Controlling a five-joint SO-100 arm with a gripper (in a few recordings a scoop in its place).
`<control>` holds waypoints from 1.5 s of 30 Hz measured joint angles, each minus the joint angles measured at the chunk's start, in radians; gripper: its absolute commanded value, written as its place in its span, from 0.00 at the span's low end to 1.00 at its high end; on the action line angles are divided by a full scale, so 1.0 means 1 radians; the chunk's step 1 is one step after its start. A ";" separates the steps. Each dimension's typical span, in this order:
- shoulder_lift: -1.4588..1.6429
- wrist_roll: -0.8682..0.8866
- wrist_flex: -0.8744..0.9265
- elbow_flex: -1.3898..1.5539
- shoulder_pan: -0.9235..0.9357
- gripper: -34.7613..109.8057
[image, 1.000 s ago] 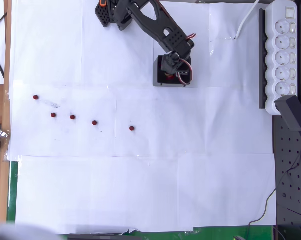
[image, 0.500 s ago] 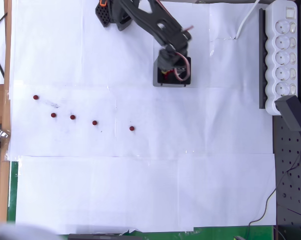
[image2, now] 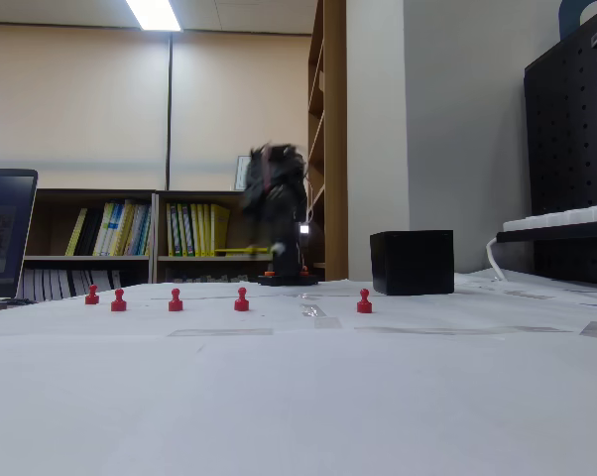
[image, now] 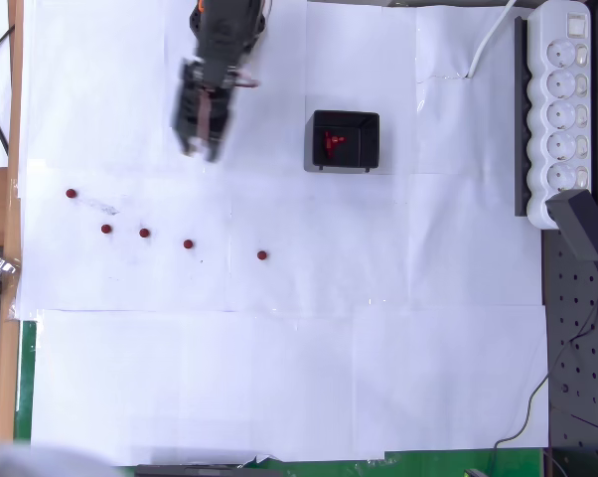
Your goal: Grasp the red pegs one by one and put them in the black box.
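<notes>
Five pegs (image: pixel 188 243) are left on the surface (image: pixel 279 378); the tool (image: pixel 202 147) is swung from the box (image: pixel 371 139) toward them, its state blurred and not readable.

Small dark-red round pegs (image: pixel 144 233) dot plain white paper sheets (image: pixel 279 378); a square black plastic box (image: pixel 319 159) holds bright red. At three o'clock, a white power strip (image: pixel 562 109).

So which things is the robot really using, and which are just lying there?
For the job:
- five red pegs on the paper, e.g.
- red pegs in the box
- black box
- gripper, too blurred to read its jaws

Just lying about:
- white power strip
- black plug adapter
- books
</notes>
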 measured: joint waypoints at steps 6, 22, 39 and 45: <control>0.163 0.067 -0.333 -0.008 0.149 0.33; 0.795 -0.041 -0.788 0.282 0.212 0.33; 1.046 -0.037 -0.838 0.528 0.216 0.33; 1.075 -0.037 -0.838 0.563 0.216 0.33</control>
